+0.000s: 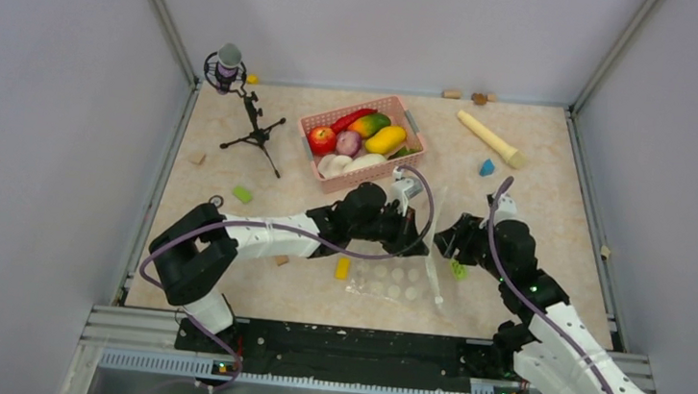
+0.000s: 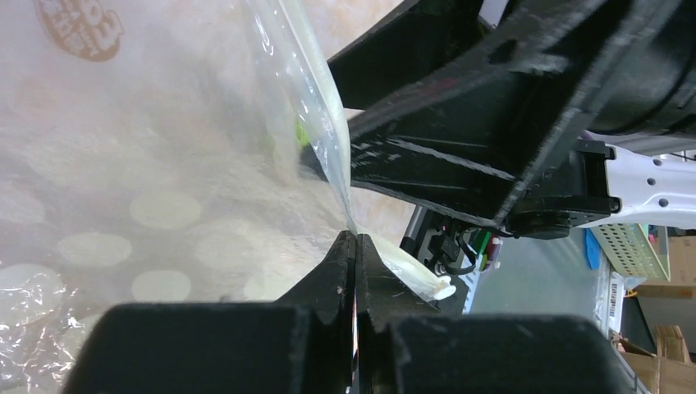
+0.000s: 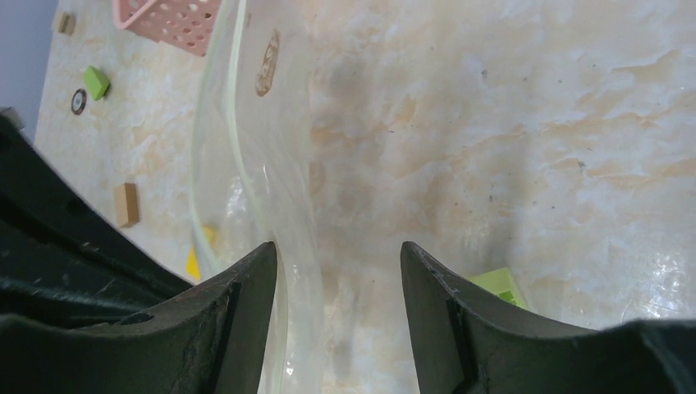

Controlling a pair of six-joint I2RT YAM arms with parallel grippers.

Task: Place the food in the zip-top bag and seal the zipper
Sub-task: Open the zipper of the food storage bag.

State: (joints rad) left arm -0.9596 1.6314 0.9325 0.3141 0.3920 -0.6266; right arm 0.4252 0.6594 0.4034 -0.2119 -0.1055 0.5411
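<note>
Marbled bench [image 1: 535, 234] carrying the clear dotted zip-top bag [image 1: 400, 279] between the two arms and, behind it, the pink basket [image 1: 371, 103] holding the food [image 1: 370, 136]; left gripper [image 2: 355, 246] pinched closed on the bag's raised edge, right gripper [image 3: 338, 263] spread open at that edge.

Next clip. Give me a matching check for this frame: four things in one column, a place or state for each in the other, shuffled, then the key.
Things
1. left gripper
2. right gripper
3. food
4. zip-top bag

Places or states
A. open, fingers apart
B. in the pink basket
C. on the table, between the two arms
D. shut on the zip-top bag's edge

Pairs: 1-D, 2-A, 3-B, 4-C
</note>
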